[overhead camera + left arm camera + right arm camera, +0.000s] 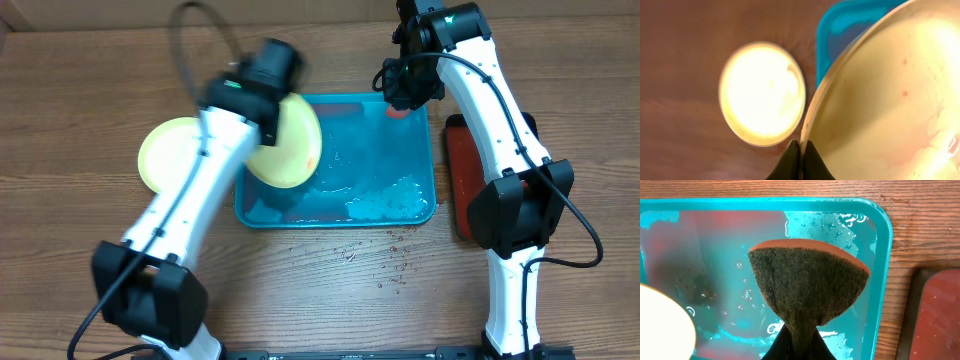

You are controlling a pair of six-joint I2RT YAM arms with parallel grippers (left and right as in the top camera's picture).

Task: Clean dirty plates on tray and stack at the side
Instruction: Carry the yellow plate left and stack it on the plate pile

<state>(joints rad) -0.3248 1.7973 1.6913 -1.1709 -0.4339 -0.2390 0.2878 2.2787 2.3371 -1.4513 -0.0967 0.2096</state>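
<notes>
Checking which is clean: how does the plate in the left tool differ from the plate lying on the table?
The held plate is pinched at its rim by the left tool and tilted over the tray edge; the second plate lies flat on the table beside it. The held plate shows small red specks; the second plate shows none, though glare blurs it. Both are round and pale yellow-green.

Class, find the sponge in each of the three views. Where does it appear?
Overhead: the sponge is at the tray's far right corner, under the right gripper.
Left wrist: not in it.
Right wrist: centre, pinched from below.
Shared landmark: the teal tray, seen in all three.
</notes>
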